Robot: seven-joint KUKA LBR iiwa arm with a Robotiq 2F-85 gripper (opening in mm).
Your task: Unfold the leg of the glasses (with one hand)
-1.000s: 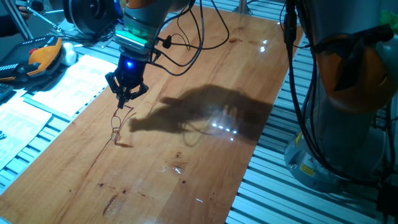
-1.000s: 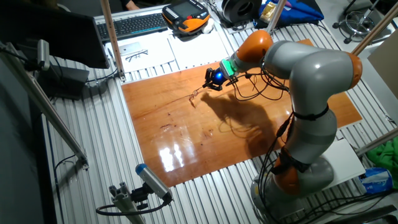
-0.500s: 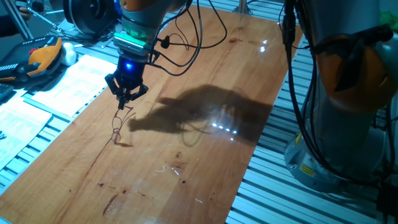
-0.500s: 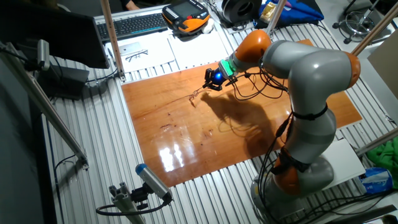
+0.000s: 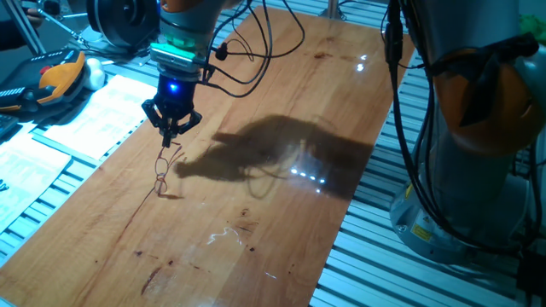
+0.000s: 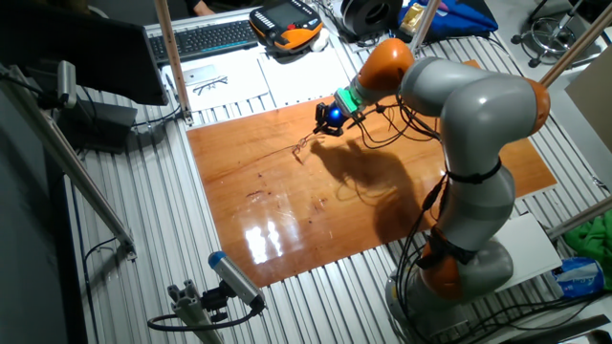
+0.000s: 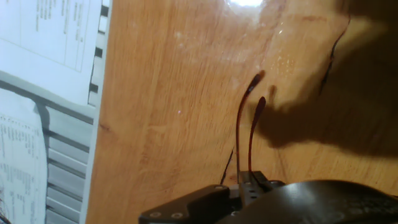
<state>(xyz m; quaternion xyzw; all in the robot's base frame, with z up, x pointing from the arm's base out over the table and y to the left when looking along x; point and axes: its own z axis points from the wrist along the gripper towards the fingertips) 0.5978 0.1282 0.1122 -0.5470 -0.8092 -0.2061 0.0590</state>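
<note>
One fixed view: hand [image 5: 168,135] w/ fingers pinched on glasses [image 5: 162,175], frame hanging to the wood table [image 5: 281,213]. Other fixed view: same spot, details too small. Hand view: two slim legs [image 7: 245,134] run out from the closed fingertips.

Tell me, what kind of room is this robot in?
Probably a robotics lab or workshop. The wooden table sits on a slatted metal bench, there is a keyboard and printed papers beside it, and cables trail from the big orange and grey arm.
</note>
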